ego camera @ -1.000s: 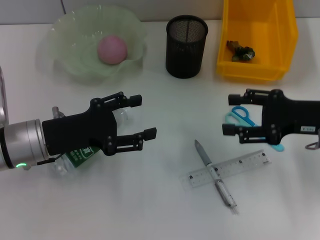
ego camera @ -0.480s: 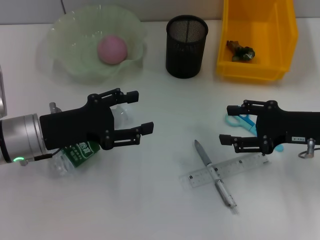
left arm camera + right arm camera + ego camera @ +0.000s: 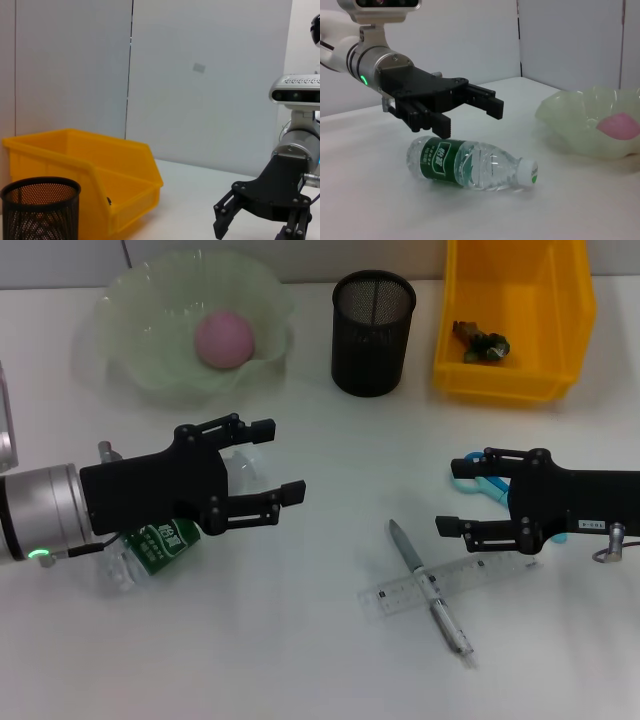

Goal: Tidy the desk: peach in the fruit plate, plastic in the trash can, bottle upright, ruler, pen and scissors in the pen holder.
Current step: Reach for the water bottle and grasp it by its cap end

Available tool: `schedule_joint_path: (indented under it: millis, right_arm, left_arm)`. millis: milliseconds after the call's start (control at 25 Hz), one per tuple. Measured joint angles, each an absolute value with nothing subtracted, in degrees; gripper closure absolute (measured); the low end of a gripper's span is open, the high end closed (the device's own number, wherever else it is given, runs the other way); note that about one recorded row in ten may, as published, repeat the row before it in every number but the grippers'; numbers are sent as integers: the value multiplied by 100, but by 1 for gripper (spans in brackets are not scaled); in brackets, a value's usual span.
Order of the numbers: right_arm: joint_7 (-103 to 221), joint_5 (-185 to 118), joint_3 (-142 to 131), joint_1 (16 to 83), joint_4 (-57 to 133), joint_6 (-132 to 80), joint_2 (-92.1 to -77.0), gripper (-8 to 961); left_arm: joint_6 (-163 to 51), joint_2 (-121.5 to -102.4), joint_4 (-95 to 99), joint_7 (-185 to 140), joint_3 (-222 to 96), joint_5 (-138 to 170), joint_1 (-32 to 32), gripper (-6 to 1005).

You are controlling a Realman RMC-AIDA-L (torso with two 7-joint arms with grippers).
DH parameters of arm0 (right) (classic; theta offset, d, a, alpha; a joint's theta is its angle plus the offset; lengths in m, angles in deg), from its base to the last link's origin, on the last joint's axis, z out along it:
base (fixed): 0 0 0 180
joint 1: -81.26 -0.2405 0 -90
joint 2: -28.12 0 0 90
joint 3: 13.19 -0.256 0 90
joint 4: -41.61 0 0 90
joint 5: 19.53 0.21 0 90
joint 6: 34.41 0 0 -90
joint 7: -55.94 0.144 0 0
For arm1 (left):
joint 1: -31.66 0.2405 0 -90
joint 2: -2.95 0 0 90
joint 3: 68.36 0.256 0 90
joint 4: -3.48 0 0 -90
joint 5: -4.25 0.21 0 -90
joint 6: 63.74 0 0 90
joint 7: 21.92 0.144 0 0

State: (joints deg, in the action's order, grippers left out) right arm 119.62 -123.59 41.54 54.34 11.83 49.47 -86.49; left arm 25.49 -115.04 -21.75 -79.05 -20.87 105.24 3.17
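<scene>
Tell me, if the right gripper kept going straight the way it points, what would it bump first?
Probably nothing soon. The right gripper, open above the scissors, points across bare table toward the left gripper, which hovers over the lying bottle. Heights are unclear.

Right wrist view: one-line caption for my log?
Open left gripper hovers above the lying bottle, peach in the plate.

**Bottle on its side beneath the left end effector**

A clear bottle (image 3: 470, 166) with a green label is seen lying on its side on the white desk (image 3: 580, 210), its white cap turned toward a pale green fruit plate (image 3: 585, 127). A pink peach (image 3: 620, 125) is held in that plate. The left end effector (image 3: 470, 112) is positioned just above the bottle, its black fingers (image 3: 487, 102) spread apart.
</scene>
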Motion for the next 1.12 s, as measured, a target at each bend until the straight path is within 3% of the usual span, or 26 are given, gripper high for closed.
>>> schedule_joint_path:
  millis: [320, 640, 1120]
  right_arm:
    - [11962, -12359, 4133, 5431, 1173, 4889, -8700, 172]
    - [11962, -12350, 4129, 5452, 1143, 4851, -8757, 172]
    - [11963, -12357, 4121, 5462, 1128, 4693, -8772, 172]
  left_arm:
    - [2436, -11539, -3105, -9444, -2068, 10549, 231, 170]
    - [2048, -11516, -4721, -12679, -2064, 11883, -244, 170]
    - [2258, -11530, -5784, -14797, -1865, 14014, -935, 170]
